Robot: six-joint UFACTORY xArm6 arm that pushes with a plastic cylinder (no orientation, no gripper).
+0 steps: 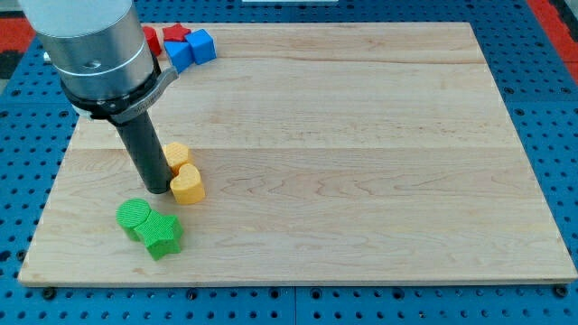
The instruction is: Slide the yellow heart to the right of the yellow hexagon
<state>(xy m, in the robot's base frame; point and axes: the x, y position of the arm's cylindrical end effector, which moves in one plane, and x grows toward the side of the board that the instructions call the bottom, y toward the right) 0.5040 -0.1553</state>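
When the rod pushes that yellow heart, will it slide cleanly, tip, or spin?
The yellow heart looks low and flat-bottomed, so tipping seems unlikely. On the smooth wooden board it probably slides easily. My tip sits at its left edge, and the lobed outline may make it rotate toward the nearby yellow hexagon.

The picture is bright and sharp, with soft light from above that makes a pale shine on the wooden board (361, 135), small dark shadows close under the blocks, and a gleam on the grey metal arm (90, 41).
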